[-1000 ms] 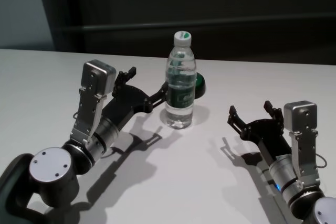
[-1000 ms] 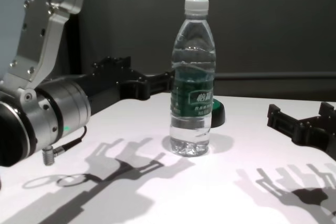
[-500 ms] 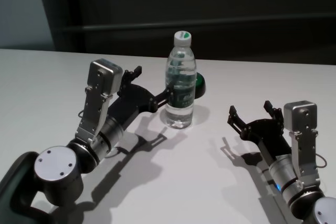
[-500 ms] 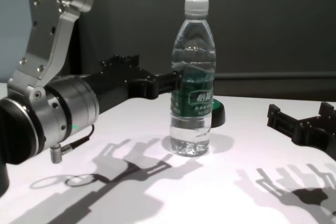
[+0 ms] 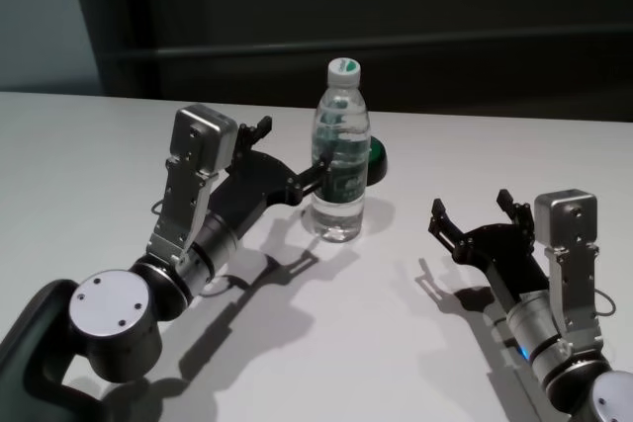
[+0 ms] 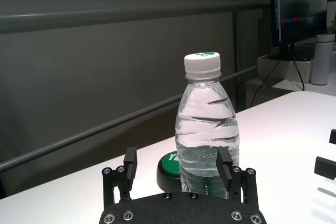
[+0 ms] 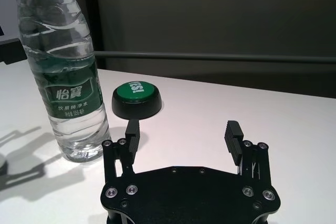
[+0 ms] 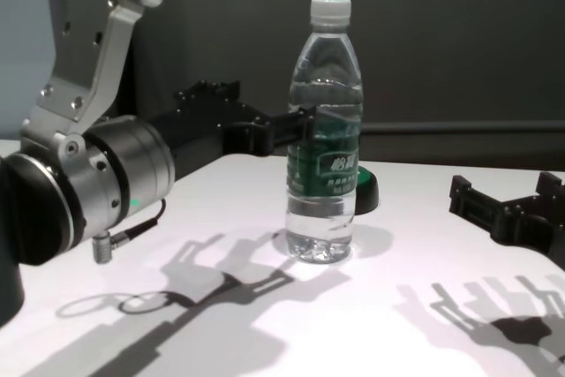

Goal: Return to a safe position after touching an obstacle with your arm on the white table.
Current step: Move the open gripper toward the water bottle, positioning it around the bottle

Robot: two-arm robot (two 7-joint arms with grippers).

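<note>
Left hand (image 5: pixel 287 160) is sitting wide open, gripping nothing, one fingertip (image 8: pixel 303 121) right against the bottle (image 5: pixel 341 155) standing mid-frame on the tabletop (image 5: pixel 79 145). Looks like the touch step; next it's needing a straight pull-back without tipping it. Right hand (image 5: pixel 475 216), open, is idling lower right.

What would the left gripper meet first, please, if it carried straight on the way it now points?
Probably the water bottle, which stands upright right in front of the open left gripper, one finger already level with its side; contact cannot be confirmed.
</note>
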